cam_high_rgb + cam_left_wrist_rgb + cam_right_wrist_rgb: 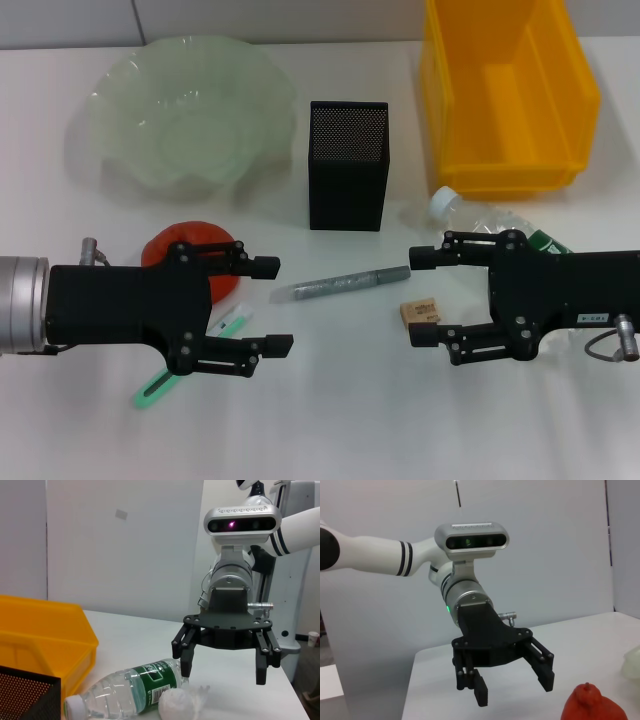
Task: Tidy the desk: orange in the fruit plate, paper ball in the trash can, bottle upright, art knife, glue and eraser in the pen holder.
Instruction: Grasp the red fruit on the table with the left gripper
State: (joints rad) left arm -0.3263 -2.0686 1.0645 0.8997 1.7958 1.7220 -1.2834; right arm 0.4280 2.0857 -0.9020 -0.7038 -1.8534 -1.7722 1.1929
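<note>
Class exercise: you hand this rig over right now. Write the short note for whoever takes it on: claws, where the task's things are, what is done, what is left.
Left claw: open, empty, above the orange and green art knife.
Right claw: open, empty, over the lying bottle, beside the eraser.
Glue lies before the pen holder. Paper ball sits against the bottle.
Fruit plate and yellow trash can hold nothing.
Done: nothing. Left: every item.

An orange [190, 250] sat at left centre, below a pale green fruit plate [180, 115]. The black mesh pen holder [347, 165] stood mid-frame; a clear bottle [495, 222] lay sideways right, beneath the yellow bin [510, 95]. An eraser [420, 312] lay centre-right.
</note>
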